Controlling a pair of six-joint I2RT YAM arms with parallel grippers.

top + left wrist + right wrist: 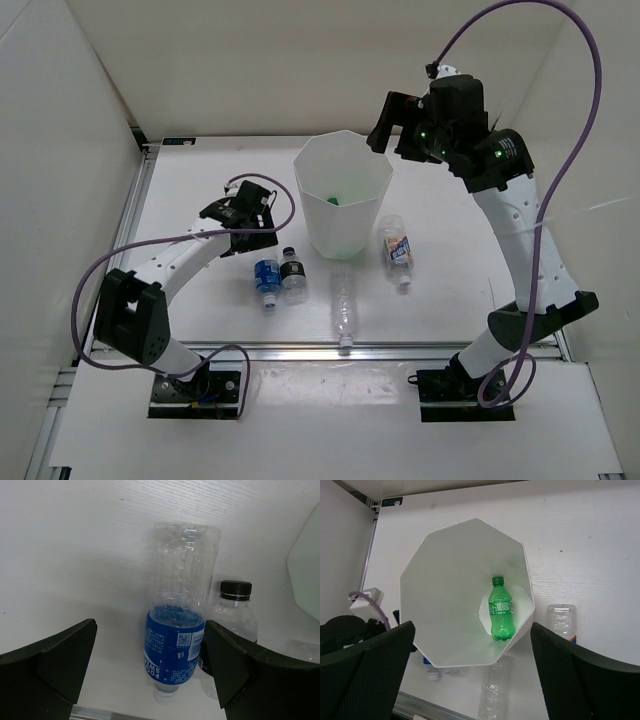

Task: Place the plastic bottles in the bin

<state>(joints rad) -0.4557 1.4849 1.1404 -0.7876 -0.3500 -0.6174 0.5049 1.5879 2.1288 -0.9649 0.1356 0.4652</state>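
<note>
Green bottle sits in the bin; right jaws spread wide above it, left jaws gaping over the blue-label bottle.

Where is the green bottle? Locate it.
In the right wrist view, the green bottle sits inside the bin, near its right wall.

green bottle in white bin; blue-label bottle; black-cap bottle; purple cable
</note>
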